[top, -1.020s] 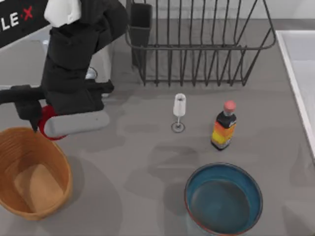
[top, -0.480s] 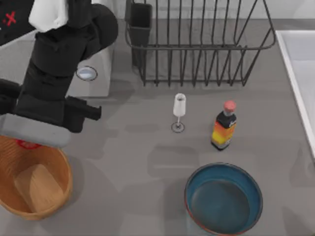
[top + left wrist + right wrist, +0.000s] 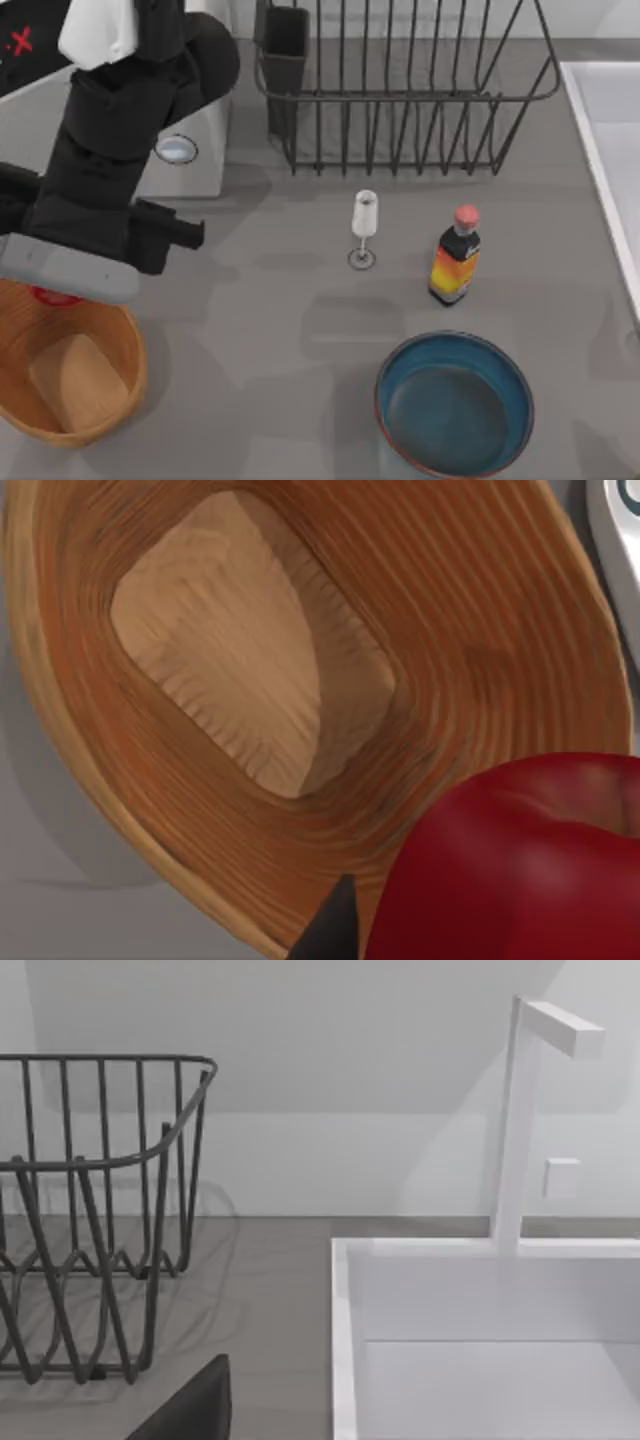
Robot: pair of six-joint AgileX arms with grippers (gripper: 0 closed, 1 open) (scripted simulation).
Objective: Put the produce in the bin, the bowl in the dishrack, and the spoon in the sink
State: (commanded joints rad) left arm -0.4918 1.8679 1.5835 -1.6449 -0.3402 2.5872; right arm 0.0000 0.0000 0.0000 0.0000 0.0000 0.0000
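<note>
Pepper (image 3: 520,865) over the bin (image 3: 120,395), that's the whole story at this point. Left gripper (image 3: 45,290) parked above the bin's far rim, near the table's left edge, pinched on the red thing; just a sliver of red poking out under the arm in the top view. Can't really make out how wide the fingers sit, only one dark tip (image 3: 330,930) beside the pepper in the left wrist view, but pressed right against it, so looks like a proper grip.

Key relation: pepper hanging off-centre, over the woven wall rather than the pale bottom (image 3: 255,650). Bottom lies further toward the table's front edge from where the pepper hangs. Probably still lands inside if let go, since the wall slopes inward, but a nudge toward the centre would be safer. Roundish and glossy, so likely to roll down to the bottom anyway.

Bowl (image 3: 455,405) sitting near the front edge, right of centre, closer to the right arm's side. Dishrack (image 3: 400,90) along the back edge, sink (image 3: 600,140) at the right edge. Right gripper idle near the sink, no telling about its fingers. No spoon spotted anywhere. Glass (image 3: 365,228) and bottle (image 3: 455,255) mid-table, between bowl and dishrack, worth dodging later.
</note>
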